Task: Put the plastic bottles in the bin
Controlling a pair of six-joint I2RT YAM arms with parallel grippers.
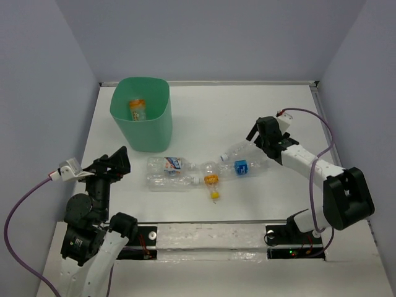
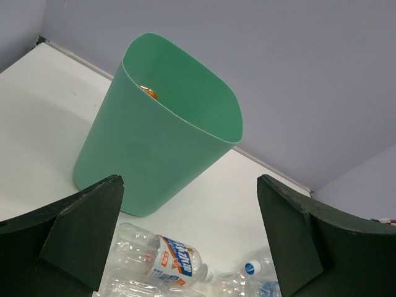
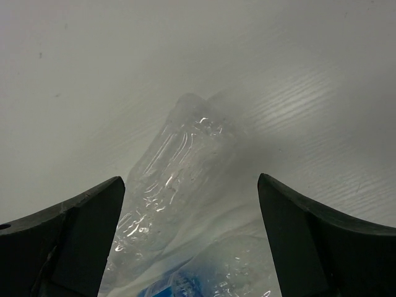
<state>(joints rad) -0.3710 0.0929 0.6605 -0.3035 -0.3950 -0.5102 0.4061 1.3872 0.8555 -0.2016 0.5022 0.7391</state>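
Note:
The mint-green bin [image 1: 141, 117] stands upright at the back left, with one orange-labelled bottle [image 1: 137, 109] lying inside. Several plastic bottles lie in a row mid-table: a white-labelled one [image 1: 168, 164], a clear one [image 1: 168, 181], an orange-capped one [image 1: 211, 179] and a blue-labelled one [image 1: 241, 166]. My right gripper [image 1: 258, 141] is open and is above the clear crumpled bottle [image 3: 179, 161] at the row's right end. My left gripper [image 1: 116, 161] is open and empty, left of the row. It faces the bin [image 2: 154, 136] and the white-labelled bottle [image 2: 167, 257].
Grey walls close in the white table [image 1: 204, 117] on three sides. A raised strip runs along the near edge between the arm bases. A blue-capped bottle [image 2: 250, 268] shows low in the left wrist view.

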